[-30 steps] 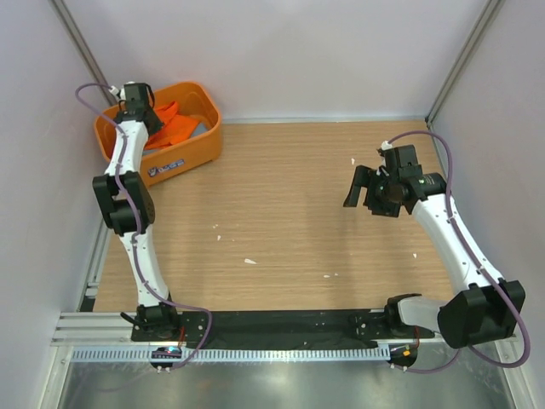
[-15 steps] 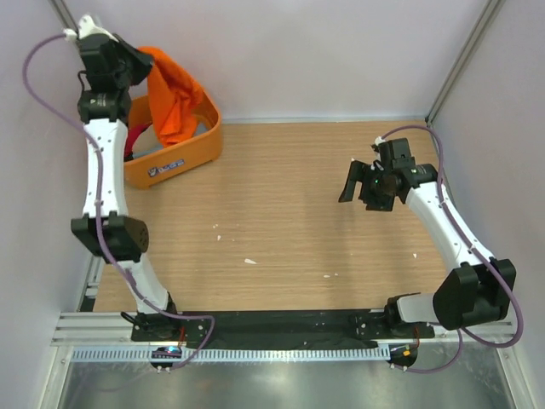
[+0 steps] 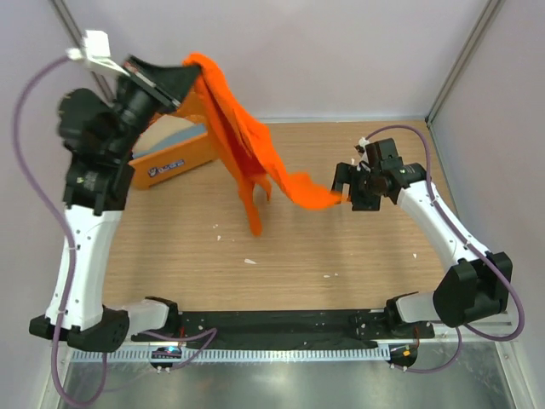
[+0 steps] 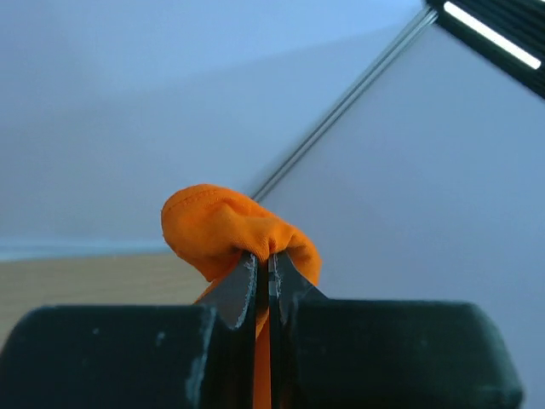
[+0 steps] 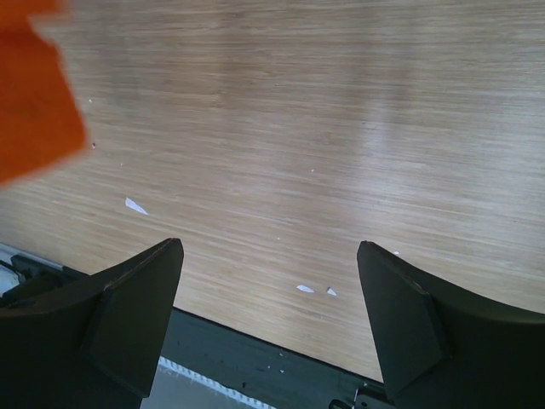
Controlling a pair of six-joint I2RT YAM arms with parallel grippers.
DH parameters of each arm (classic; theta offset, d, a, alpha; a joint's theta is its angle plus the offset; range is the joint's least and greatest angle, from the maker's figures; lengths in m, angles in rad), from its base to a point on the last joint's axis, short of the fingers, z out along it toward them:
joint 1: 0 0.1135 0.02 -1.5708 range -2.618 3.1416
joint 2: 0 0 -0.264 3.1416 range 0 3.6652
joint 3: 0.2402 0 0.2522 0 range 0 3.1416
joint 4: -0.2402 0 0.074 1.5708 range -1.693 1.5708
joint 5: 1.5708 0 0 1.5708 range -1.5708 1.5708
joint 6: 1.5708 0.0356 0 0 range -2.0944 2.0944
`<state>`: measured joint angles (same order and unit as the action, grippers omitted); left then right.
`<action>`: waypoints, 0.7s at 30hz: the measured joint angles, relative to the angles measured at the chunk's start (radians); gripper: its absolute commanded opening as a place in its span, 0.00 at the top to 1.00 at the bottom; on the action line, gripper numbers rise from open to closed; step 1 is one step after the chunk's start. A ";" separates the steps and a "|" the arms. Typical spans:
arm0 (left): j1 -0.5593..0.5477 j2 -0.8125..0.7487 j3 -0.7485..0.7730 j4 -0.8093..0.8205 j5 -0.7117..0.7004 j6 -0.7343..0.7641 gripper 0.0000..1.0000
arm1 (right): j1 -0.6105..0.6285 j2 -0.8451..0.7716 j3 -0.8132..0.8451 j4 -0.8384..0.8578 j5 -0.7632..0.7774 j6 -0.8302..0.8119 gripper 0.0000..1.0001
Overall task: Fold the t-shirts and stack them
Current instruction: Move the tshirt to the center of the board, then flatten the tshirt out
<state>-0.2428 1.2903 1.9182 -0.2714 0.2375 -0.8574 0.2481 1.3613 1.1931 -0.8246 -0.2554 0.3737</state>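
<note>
Aloft, left claw (image 4: 263, 261) pinches orange t-shirt (image 3: 243, 145); tail perhaps touching right claw (image 5: 268, 247).

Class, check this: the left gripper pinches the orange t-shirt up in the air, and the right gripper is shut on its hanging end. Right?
No. The right gripper is open, holding nothing: the right wrist view shows its jaws wide apart over the table. The left gripper does pinch the orange t-shirt.

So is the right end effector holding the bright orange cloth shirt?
No, the right end effector stands wide open over the light wooden table, with the bright orange cloth t-shirt off to one side.
</note>
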 measured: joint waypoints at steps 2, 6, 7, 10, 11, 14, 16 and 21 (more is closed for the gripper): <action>-0.023 -0.044 -0.197 0.018 0.017 -0.009 1.00 | 0.000 0.000 0.000 0.005 -0.003 0.003 0.10; -0.039 -0.013 -0.528 -0.082 0.012 0.035 0.73 | 0.000 0.000 0.000 0.014 -0.017 0.008 0.10; -0.039 0.030 -0.585 -0.153 -0.011 0.058 0.63 | 0.001 0.000 0.000 0.017 -0.023 0.010 0.10; -0.037 0.105 -0.650 -0.341 -0.118 0.131 0.30 | 0.019 0.000 -0.005 0.018 -0.043 0.008 0.10; -0.036 0.108 -0.658 -0.387 -0.144 0.148 0.22 | 0.035 0.000 -0.007 0.018 -0.045 0.003 0.10; -0.035 0.066 -0.675 -0.449 -0.190 0.217 0.19 | 0.106 0.005 -0.025 0.018 -0.067 -0.014 0.11; -0.042 0.026 -0.684 -0.452 -0.190 0.255 0.23 | 0.173 0.025 -0.045 0.030 -0.089 -0.019 0.15; -0.107 0.047 -0.732 -0.390 -0.071 0.293 0.32 | 0.301 0.161 -0.075 0.120 -0.164 0.022 0.24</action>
<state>-0.3496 1.3369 1.1858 -0.6617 0.1665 -0.5644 0.5491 1.5223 1.1179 -0.7048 -0.4194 0.3958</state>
